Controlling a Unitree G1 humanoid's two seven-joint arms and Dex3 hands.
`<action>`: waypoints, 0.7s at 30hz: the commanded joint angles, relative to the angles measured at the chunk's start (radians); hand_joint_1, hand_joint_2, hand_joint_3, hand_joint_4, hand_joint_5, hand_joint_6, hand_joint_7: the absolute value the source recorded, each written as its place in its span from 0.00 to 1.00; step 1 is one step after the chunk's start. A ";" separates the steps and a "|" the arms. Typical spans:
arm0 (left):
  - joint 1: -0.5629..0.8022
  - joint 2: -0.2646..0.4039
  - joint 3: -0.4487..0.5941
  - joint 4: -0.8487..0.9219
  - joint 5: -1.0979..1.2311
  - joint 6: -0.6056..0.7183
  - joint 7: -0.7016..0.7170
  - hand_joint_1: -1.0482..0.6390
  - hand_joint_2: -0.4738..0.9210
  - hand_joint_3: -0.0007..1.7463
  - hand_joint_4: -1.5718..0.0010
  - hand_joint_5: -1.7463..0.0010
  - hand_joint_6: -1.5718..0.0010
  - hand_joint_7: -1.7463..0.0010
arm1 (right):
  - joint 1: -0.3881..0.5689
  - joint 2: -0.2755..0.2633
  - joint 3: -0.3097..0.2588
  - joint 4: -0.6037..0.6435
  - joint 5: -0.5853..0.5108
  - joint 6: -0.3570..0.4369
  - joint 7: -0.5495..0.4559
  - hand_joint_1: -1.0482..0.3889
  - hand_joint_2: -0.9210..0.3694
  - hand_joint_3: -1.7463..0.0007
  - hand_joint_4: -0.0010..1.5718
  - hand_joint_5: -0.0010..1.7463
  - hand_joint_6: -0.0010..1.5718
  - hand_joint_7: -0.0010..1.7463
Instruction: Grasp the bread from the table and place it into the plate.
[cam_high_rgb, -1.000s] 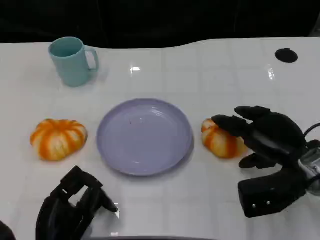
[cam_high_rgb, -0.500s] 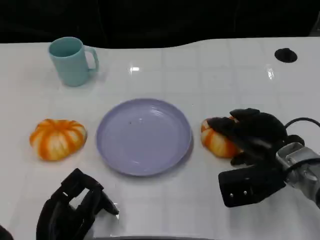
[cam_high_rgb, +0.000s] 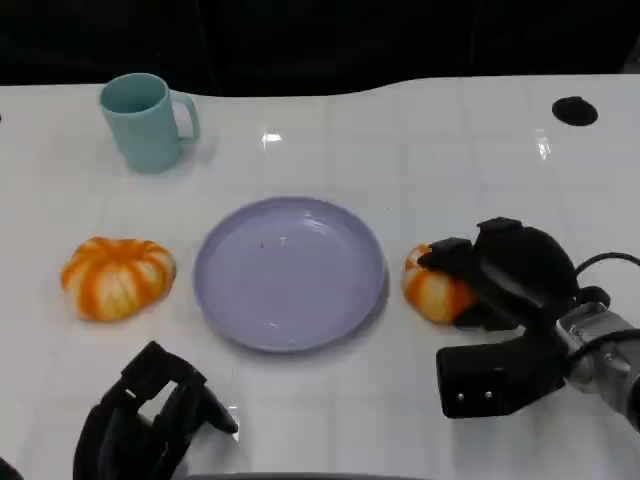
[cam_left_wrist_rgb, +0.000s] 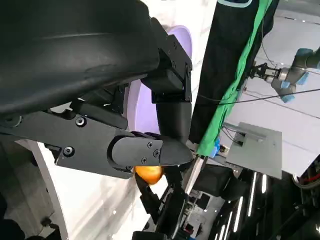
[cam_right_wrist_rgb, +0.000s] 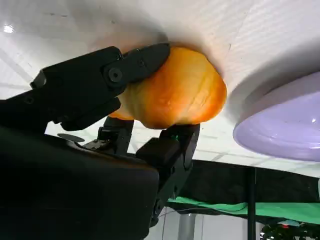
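Observation:
An orange-and-white striped bread (cam_high_rgb: 432, 292) lies on the white table just right of the lavender plate (cam_high_rgb: 290, 272). My right hand (cam_high_rgb: 515, 272) covers its right side and grips it. In the right wrist view, black fingers (cam_right_wrist_rgb: 107, 75) press on one side of the bread (cam_right_wrist_rgb: 175, 92) and a finger under it on the other, with the plate's rim (cam_right_wrist_rgb: 285, 125) close by. My left hand (cam_high_rgb: 150, 415) hovers near the table's front edge at the lower left, holding nothing. The left wrist view looks past the left hand (cam_left_wrist_rgb: 125, 115) to the plate (cam_left_wrist_rgb: 142, 107) and the bread (cam_left_wrist_rgb: 148, 173).
A second striped bread (cam_high_rgb: 117, 277) sits left of the plate. A teal mug (cam_high_rgb: 146, 122) stands at the back left. A small black disc (cam_high_rgb: 573, 110) marks the back right of the table. The table's far edge meets a dark background.
My right hand has drawn in over the right bread and its fingers have closed around it. The bread has barely shifted. The left hand has stayed put.

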 joint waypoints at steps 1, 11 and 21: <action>0.004 0.012 -0.001 -0.012 -0.002 0.001 0.003 0.32 1.00 0.15 0.62 0.00 0.69 0.15 | 0.021 -0.007 0.008 0.018 0.009 0.004 -0.023 0.56 0.00 0.82 0.30 1.00 0.35 0.76; 0.001 0.016 -0.002 -0.012 0.004 0.009 0.014 0.31 1.00 0.15 0.62 0.00 0.69 0.15 | 0.015 0.000 -0.068 0.009 0.106 -0.030 -0.102 0.63 0.00 0.87 0.34 1.00 0.24 0.98; -0.005 0.015 0.001 0.000 0.003 -0.003 0.011 0.32 1.00 0.15 0.62 0.00 0.68 0.15 | -0.039 0.040 -0.172 -0.041 0.217 -0.134 -0.064 0.64 0.00 0.82 0.43 1.00 0.35 0.96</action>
